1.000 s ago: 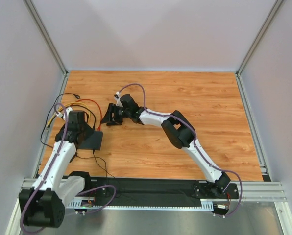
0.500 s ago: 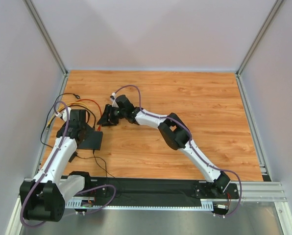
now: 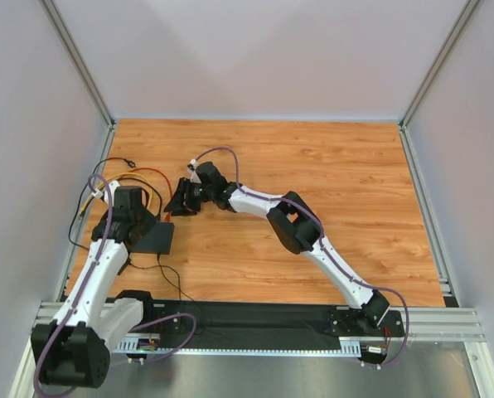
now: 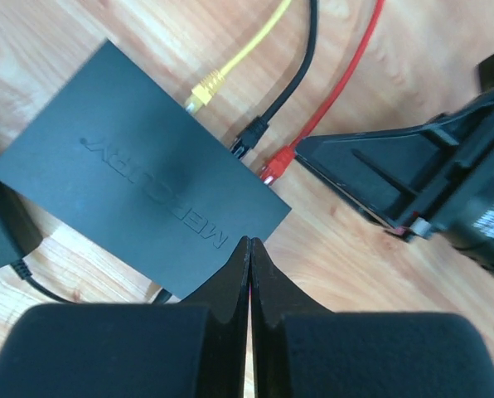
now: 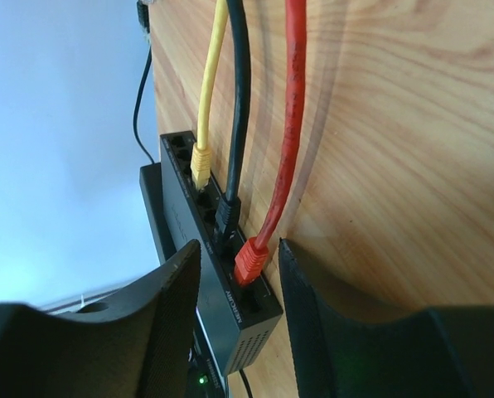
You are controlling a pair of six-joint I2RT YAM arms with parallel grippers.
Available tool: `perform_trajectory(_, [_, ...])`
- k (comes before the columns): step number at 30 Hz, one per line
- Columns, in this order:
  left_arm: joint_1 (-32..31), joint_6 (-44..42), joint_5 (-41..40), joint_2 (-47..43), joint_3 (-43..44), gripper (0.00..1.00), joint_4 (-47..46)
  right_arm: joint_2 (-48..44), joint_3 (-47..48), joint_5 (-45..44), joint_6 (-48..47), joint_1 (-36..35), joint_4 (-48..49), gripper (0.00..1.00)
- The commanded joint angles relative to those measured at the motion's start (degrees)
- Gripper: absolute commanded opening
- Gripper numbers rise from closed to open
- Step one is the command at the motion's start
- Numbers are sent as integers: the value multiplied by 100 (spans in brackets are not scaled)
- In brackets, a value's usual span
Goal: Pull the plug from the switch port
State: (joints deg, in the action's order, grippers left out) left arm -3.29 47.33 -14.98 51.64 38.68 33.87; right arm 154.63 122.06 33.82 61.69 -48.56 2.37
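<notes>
The switch (image 4: 147, 182) is a flat black box at the table's left (image 3: 157, 240). Yellow (image 4: 199, 93), black (image 4: 245, 141) and red (image 4: 276, 164) plugs sit in ports along one side. My left gripper (image 4: 249, 245) is shut with nothing between its fingers, its tips over the switch's near edge (image 3: 138, 225). My right gripper (image 5: 240, 261) is open and lies low on the table, one finger (image 5: 176, 290) beside the switch top, the other (image 5: 313, 290) on the wood side. The red plug (image 5: 251, 259) lies between them, with a gap on each side.
A second black device (image 5: 199, 377) with a green light lies against the switch. Red (image 3: 152, 172), yellow and black cables loop toward the left wall (image 3: 81, 166). A thin black cable (image 3: 171, 280) runs to the front rail. Open wood floor (image 3: 338, 174) stretches right.
My left gripper has closed completely over the switch. My right gripper slid left to bracket the red plug, its jaws narrowing somewhat.
</notes>
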Motion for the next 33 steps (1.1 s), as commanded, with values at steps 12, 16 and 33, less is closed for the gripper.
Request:
perform_trajectory(12, [294,-84,769,1858,105,0,-881,190,-279,705,-237,101,-281,42])
perform_trajectory(16, [417,30,778,1999,-70,0,-934,383,-165,775,0,74,9,37])
perform_trajectory(33, [522,329,690,2052,-440,0,-864,630,231,705,62,-75,-45,28])
